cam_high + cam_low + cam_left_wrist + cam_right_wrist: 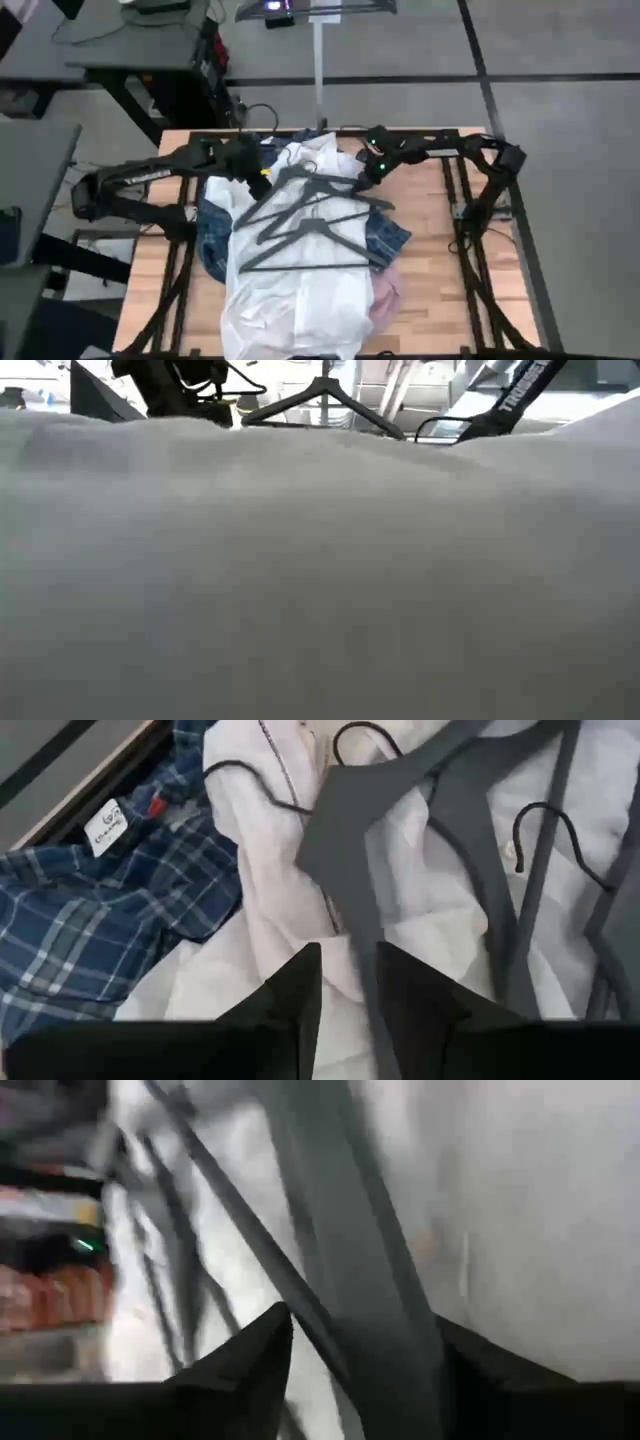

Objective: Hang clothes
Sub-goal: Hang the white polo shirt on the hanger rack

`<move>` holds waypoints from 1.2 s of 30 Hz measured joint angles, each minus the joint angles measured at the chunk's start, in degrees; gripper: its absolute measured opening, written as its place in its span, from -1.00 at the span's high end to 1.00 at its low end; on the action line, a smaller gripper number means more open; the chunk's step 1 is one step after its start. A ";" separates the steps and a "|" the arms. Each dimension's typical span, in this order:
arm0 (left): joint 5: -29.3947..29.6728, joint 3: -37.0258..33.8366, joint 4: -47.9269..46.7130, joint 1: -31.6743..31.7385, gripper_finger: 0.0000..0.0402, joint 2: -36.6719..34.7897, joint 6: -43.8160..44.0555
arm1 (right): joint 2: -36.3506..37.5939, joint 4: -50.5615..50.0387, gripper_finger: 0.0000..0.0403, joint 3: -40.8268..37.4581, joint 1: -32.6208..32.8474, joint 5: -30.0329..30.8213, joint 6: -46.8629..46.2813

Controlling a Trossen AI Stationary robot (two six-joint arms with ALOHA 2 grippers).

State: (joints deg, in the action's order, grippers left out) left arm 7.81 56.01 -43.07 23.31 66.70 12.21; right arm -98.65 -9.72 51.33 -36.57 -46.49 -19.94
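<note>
White shirt [300,290] lying atop plaid shirt [213,235] and pink shirt [385,300], mid-table, under dark hangers [310,225]. Left gripper [348,982] clamping one hanger's arm. Right gripper [360,1342] straddling hanger bar, fingers apart. Shirts soft, light, floppy; gripping collar likely best.

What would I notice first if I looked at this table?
A big heap of shirts in the table's middle: the white shirt on top, the plaid shirt poking out at its left. Dark hangers lie across the pile, with the left gripper and right gripper at its far end.
</note>
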 joint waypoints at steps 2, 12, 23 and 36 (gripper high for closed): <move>0.00 0.00 0.02 0.00 0.59 0.00 -0.46 | -0.02 -0.10 0.30 0.00 0.10 -0.24 0.04; -1.66 0.00 0.02 0.00 0.59 0.00 -0.38 | -0.02 2.51 0.40 0.00 -2.44 -6.11 -8.85; -3.06 0.00 -0.09 0.00 0.59 0.00 -0.12 | -0.02 3.38 -0.01 0.00 -3.30 -2.45 -12.21; -3.04 0.02 -0.14 0.00 0.59 0.01 -1.39 | -8.49 15.45 0.31 -0.09 -0.11 -3.94 -20.39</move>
State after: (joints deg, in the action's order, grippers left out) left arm 4.78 56.03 -43.20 23.31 66.71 10.82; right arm -107.14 5.73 51.24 -36.69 -50.43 -40.33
